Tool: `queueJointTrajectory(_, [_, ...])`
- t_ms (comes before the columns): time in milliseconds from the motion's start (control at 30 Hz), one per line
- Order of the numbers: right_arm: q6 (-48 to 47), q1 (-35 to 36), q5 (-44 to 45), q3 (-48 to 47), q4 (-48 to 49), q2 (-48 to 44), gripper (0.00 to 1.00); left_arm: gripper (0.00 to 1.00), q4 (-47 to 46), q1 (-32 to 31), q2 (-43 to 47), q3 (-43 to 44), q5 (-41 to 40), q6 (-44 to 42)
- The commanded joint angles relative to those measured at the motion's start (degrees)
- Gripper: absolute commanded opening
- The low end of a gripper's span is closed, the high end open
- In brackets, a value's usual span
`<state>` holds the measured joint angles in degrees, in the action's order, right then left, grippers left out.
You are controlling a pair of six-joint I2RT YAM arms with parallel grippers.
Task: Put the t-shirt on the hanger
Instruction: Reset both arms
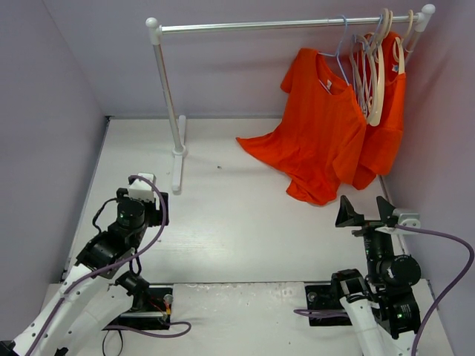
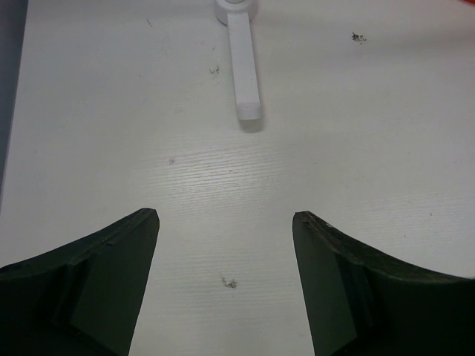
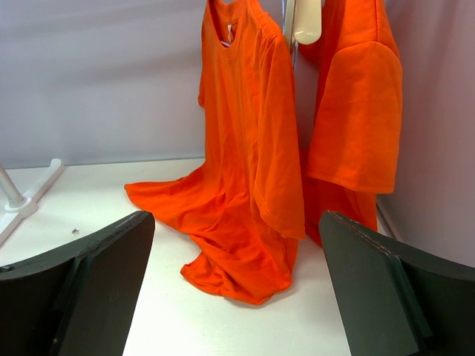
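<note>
An orange t-shirt hangs from the thin pale blue-grey wire hanger on the rail, its hem pooled on the table; it also shows in the right wrist view. A second orange t-shirt hangs behind it at the right. My right gripper is open and empty, near the table's front right, short of the shirt's hem. My left gripper is open and empty at the left, near the rack's foot.
A white clothes rack with a metal rail stands at the back; its post rises at the left. Several cream hangers hang at the rail's right end. Walls close in on both sides.
</note>
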<state>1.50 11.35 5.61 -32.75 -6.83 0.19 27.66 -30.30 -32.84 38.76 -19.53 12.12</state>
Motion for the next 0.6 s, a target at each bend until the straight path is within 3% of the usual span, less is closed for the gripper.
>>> queueJointTrajectory(0, [0.6, 0.3, 1.7, 0.0, 6.2, -2.5, 1.0, 0.73, -3.6, 0.3, -0.6, 1.4, -0.3, 0.3])
queueJointTrajectory(567, [0.4, 0.3, 1.1, -0.1, 6.2, -1.9, 1.0, 0.73, -3.4, 0.4, -1.3, 1.4, -0.2, 0.2])
